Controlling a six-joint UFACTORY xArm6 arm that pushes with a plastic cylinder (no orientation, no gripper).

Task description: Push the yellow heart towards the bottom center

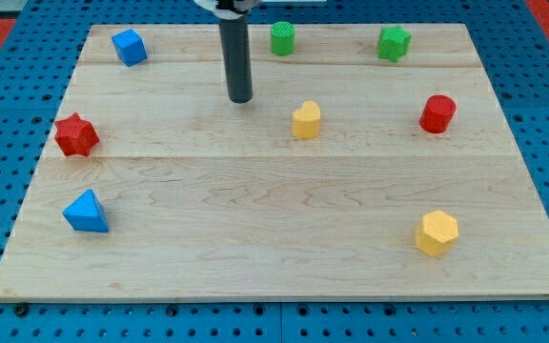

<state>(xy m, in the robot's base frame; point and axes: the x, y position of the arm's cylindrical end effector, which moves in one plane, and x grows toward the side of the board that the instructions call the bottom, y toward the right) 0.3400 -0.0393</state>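
Resting on the board (255, 210), my tip (241, 99) sat just left of the yellow heart (305, 120), w/o contact; no hand fitted, nothing held.

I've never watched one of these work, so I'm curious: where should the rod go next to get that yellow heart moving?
Probably my tip should slide toward the view's right, to sit just above the yellow heart. It now stands to the heart's left, apart from it; pushing from there would send it sideways, not toward the bottom center.
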